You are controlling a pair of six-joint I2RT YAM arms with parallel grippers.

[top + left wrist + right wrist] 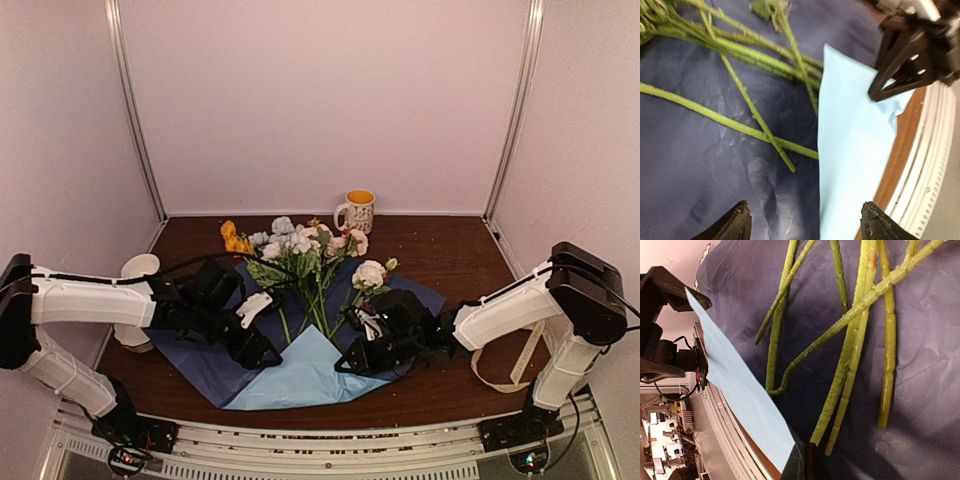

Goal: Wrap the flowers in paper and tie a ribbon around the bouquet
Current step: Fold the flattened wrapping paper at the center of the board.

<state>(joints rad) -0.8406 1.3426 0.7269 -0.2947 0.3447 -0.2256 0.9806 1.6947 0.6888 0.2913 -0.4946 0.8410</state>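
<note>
The flowers [305, 255] lie on the dark blue paper [197, 368], stems toward the near edge, where a corner is folded over, pale side up. The left gripper [805, 225] hangs above that flap, jaws wide apart. The right gripper [805, 457], jaws closed, seems to pinch the flap's edge.

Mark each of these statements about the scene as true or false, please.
1. The left gripper is open and holds nothing. True.
2. The right gripper holds a flower stem. False: it is shut on the folded-up corner of the paper.
3. The flowers lie on the paper. True.
4. The ribbon is tied around the stems. False: it lies loose on the table, to the right of the paper.
</note>
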